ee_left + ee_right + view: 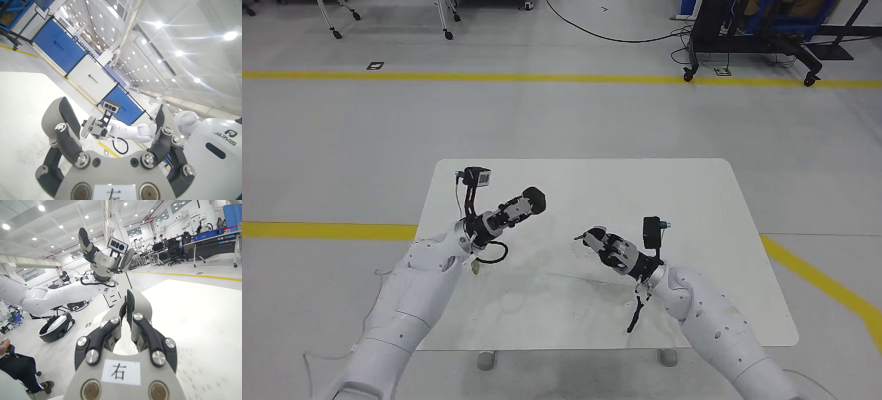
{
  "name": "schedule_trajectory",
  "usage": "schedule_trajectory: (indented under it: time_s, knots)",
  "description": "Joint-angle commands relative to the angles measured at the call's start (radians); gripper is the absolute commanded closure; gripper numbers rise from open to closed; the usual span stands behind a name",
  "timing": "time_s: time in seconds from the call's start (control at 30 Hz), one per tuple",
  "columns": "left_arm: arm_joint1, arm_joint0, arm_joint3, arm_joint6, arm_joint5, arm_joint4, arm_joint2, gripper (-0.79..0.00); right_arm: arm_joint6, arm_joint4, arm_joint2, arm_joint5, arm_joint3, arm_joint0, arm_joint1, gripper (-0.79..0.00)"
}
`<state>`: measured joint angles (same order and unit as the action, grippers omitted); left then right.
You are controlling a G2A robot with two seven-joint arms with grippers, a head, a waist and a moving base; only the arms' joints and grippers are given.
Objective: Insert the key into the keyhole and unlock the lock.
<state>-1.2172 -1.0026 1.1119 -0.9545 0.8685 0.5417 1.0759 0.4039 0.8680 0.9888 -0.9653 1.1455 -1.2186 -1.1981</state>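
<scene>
My right gripper (589, 238) hovers low over the middle of the white table (702, 200), its pads (130, 306) pressed together. A thin dark blade, which looks like the key (129, 281), sticks out past its tips; it also shows as a fine line, the key (578, 238), in the top view. My left gripper (533, 200) is held above the table's left part and is tilted upward, a short way from the right one. Its fingers (65, 111) are spread wide with nothing between them. Each wrist view shows the other arm: the right gripper (88, 127) and the left gripper (106, 244).
The table's near edge and rounded corners lie close to both arms. A black cable (635, 315) hangs from the right forearm. A seated person (17, 366) is beside the table. Desks and chairs (175, 251) stand far across the floor.
</scene>
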Motion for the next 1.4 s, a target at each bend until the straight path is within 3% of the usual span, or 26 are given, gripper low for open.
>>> schedule_trajectory:
  time_s: [0.0, 0.2, 0.37, 0.47, 0.7, 0.77, 1.2, 1.33, 1.37]
  knots:
    - [0.008, 0.021, -0.013, -0.002, -0.004, -0.072, -0.030, -0.785, 0.002, 0.001, 0.000, 0.000, 0.000, 0.000, 0.000, 0.000]
    - [0.029, 0.070, -0.061, 0.064, 0.061, -0.262, -0.127, -0.785, -0.003, -0.008, -0.004, -0.003, 0.005, -0.005, -0.001, 0.000]
    - [0.033, 0.114, -0.120, 0.115, 0.112, -0.287, -0.204, -0.779, -0.089, -0.163, -0.057, -0.047, -0.014, 0.008, -0.014, 0.000]
    - [0.037, 0.137, -0.142, 0.131, 0.128, -0.279, -0.245, -0.656, -0.132, -0.257, -0.087, -0.047, -0.034, 0.029, -0.021, 0.000]
    - [0.048, 0.177, -0.155, 0.147, 0.144, -0.264, -0.336, -0.517, -0.177, -0.371, -0.115, -0.047, -0.081, 0.065, -0.027, 0.000]
    - [0.051, 0.185, -0.157, 0.147, 0.144, -0.256, -0.353, -0.385, -0.183, -0.383, -0.118, -0.047, -0.089, 0.071, -0.028, 0.000]
    - [0.069, 0.217, -0.151, 0.147, 0.144, -0.248, -0.428, -0.357, -0.178, -0.388, -0.125, -0.047, -0.120, 0.085, -0.034, 0.000]
    - [0.071, 0.224, -0.154, 0.147, 0.144, -0.244, -0.441, -0.274, -0.173, -0.385, -0.125, -0.047, -0.123, 0.085, -0.035, 0.000]
    - [0.071, 0.225, -0.155, 0.147, 0.144, -0.244, -0.445, -0.188, -0.172, -0.385, -0.125, -0.047, -0.123, 0.085, -0.035, 0.000]
